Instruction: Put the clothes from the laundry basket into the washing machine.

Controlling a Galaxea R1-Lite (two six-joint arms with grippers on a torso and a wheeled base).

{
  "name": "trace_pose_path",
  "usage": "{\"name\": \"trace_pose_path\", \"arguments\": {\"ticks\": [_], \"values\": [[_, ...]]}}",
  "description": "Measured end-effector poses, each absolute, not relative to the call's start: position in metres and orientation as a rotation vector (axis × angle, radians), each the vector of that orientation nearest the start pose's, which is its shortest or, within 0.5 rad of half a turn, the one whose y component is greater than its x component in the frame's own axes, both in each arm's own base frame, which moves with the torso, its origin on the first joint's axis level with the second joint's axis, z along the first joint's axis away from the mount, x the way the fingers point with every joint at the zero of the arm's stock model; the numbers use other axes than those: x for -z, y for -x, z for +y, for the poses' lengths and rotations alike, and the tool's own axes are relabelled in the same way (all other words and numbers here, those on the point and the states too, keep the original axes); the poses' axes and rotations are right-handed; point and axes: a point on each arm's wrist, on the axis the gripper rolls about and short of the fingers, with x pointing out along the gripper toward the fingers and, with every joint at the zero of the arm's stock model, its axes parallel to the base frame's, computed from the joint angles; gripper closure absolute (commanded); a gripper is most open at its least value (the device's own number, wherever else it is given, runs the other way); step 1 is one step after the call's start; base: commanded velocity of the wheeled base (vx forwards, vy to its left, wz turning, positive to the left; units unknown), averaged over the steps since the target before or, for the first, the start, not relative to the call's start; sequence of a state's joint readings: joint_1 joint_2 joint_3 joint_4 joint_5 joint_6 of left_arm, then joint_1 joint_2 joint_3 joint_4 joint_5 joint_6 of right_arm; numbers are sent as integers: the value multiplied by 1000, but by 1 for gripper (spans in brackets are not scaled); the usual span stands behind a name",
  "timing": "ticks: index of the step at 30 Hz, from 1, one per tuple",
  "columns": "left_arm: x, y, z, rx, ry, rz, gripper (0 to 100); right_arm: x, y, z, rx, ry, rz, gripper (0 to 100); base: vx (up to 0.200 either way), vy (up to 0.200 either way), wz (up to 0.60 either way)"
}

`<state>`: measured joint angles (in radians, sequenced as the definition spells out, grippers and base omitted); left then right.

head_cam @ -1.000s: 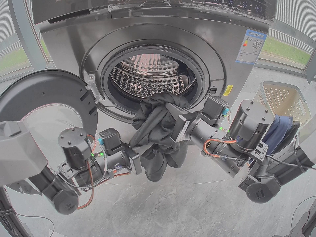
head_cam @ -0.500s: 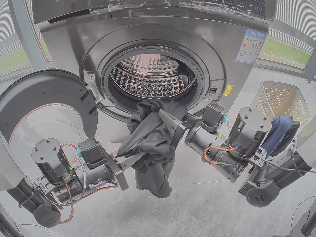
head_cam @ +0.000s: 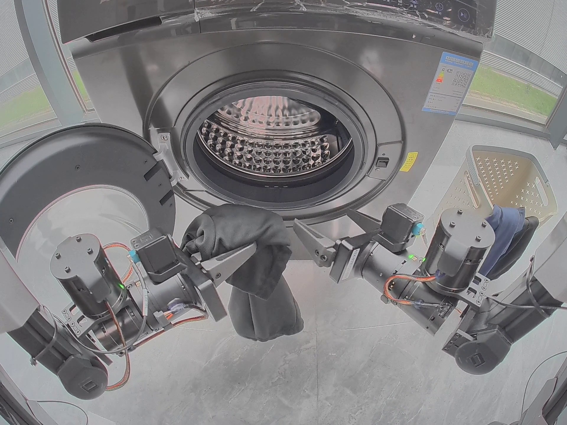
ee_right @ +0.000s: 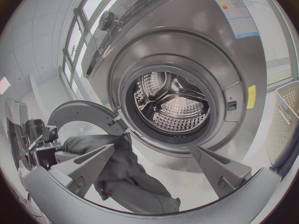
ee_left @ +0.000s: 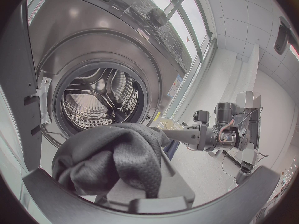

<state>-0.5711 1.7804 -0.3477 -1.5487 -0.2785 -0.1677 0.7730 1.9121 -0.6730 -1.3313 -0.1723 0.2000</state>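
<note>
A black garment [head_cam: 248,255] hangs bunched from my left gripper [head_cam: 251,248], which is shut on it below and in front of the washing machine's open drum [head_cam: 274,140]. The cloth [ee_left: 109,153] drapes over the left fingers. My right gripper [head_cam: 333,230] stands open just to the right of the garment, apart from it, with nothing between its fingers [ee_right: 93,159]. In the right wrist view the garment [ee_right: 124,171] hangs beyond the open right gripper [ee_right: 149,150]. The laundry basket [head_cam: 511,175] stands at the far right with a blue garment [head_cam: 502,231] over its rim.
The round machine door [head_cam: 77,172] is swung open to the left, close behind the left arm. Grey tiled floor [head_cam: 354,373] lies below both arms. The drum [ee_right: 171,106] holds no clothes that I can see.
The right gripper has let go of the black garment and drawn back to the right. The garment has come down and left from the drum's lip and now hangs from the left gripper alone.
</note>
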Motion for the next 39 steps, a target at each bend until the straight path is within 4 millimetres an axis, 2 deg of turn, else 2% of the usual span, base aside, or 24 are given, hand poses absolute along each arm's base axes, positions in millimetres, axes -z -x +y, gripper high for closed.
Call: {"name": "trace_pose_path", "arguments": {"ticks": [7,15,24,33,39], "values": [[-148,-221,-145,847,183,-73,100,-141,-237,220,-594,-216,10,0,0,0,0],[-156,-221,-145,849,195,-104,100,-129,-237,222,-601,-198,47,0,0,0,0],[-163,-220,-146,856,209,-130,100,-111,-242,238,-680,-154,33,0,0,0,0],[-166,-222,-147,832,214,-147,100,-102,-237,254,-800,-141,33,0,0,0,0],[-167,-222,-148,830,216,-151,100,-96,-239,260,-816,-130,39,0,0,0,0]]}}
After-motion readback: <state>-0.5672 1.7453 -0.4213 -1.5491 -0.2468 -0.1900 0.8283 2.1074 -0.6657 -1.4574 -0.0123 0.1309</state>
